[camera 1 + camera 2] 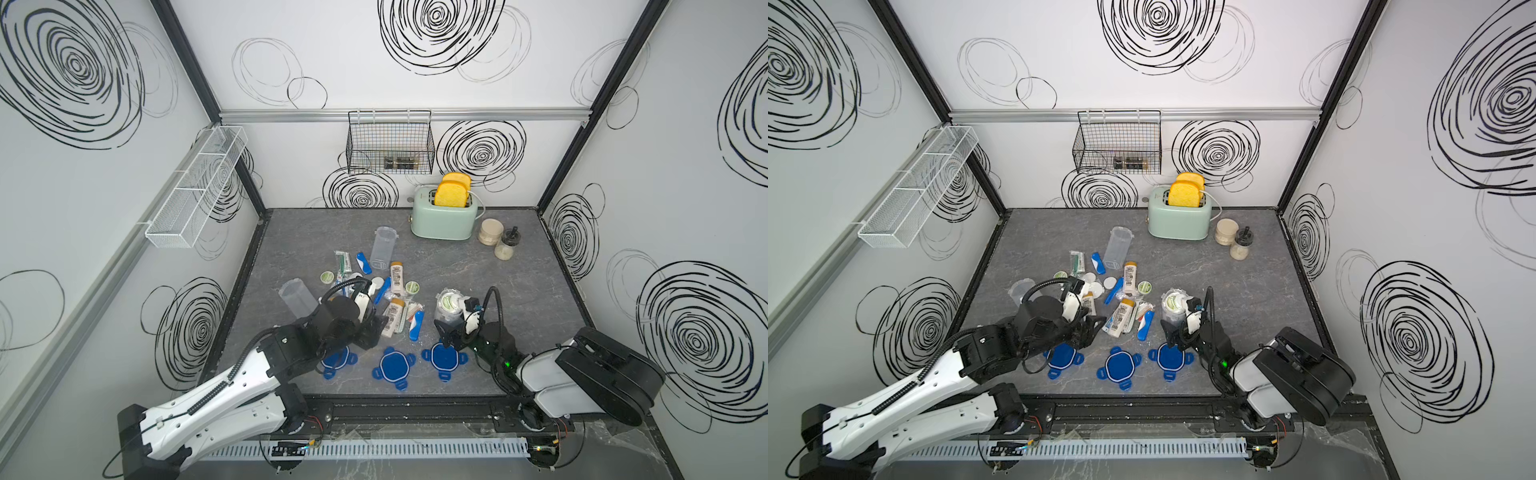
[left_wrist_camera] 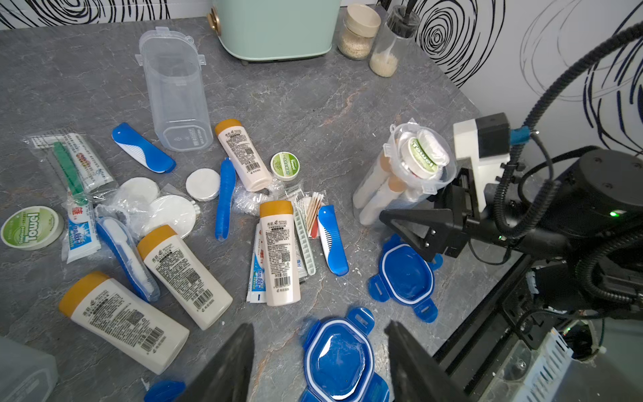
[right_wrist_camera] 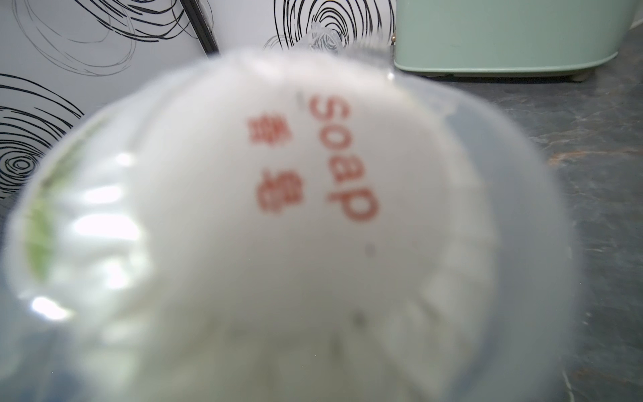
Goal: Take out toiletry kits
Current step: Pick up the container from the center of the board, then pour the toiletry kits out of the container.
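**Op A:** My left fingers [image 2: 226, 365] stand apart, empty. Right fingers [image 2: 414, 221] sit at the tilted jar [image 2: 374, 188], kit [image 2: 422, 156] inside, by a blue lid [image 2: 405, 275]; clamped or not, can't tell.
**Op B:** Light, slick plastic, I'd judge. Grip its lower walls.

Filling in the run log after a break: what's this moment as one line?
left end effector: open, empty | right end effector: at full jar, grip unclear | blue lids: all off | loose toiletries: on tabletop
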### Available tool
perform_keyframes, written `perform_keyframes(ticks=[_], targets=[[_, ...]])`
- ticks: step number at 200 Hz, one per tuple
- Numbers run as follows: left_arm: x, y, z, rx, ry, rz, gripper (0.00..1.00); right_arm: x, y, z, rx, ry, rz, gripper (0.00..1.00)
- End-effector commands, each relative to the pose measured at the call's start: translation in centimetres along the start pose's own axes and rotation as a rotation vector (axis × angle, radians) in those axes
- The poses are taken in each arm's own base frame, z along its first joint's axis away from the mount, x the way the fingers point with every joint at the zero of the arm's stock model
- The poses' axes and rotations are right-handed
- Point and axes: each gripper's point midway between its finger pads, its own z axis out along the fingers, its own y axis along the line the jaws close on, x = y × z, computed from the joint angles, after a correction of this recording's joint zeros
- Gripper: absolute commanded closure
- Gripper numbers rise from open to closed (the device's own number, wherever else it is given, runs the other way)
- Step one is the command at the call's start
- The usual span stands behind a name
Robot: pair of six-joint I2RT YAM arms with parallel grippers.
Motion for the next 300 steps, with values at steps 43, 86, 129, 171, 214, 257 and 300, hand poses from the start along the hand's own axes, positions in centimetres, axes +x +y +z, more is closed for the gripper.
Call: perform_keyframes(ticks=[43, 86, 129, 171, 214, 257, 300], targets=[[-0.5, -0.1, 0.1, 0.009, -0.027, 0.000, 0.35, -2.2, 0.5, 1.2, -0.010, -0.077, -0.037, 0.13], [-0.4, 0.0, 0.2, 0.005, -0.022, 0.000, 0.35, -2.3, 0.9, 1.5, -0.024, -0.059, -0.038, 0.26], [-0.5, 0.0, 0.3, 0.004, -0.022, 0.001, 0.35, -3.8, 1.4, 1.0, -0.052, -0.075, -0.044, 0.34], [-0.4, 0.1, 0.4, 0.002, -0.016, -0.001, 0.35, -5.1, 1.5, 0.5, -0.095, -0.067, 0.003, 0.41], [-0.4, 0.0, 0.4, 0.004, -0.019, -0.003, 0.36, -5.9, 2.1, -0.5, -0.152, -0.030, 0.051, 0.42], [-0.4, 0.0, 0.4, 0.005, -0.017, -0.001, 0.36, -5.5, 2.4, -1.6, -0.213, 0.071, 0.181, 0.44], [-0.4, 0.0, 0.5, 0.007, -0.016, -0.002, 0.36, -4.2, 2.5, -2.1, -0.258, 0.182, 0.337, 0.46]])
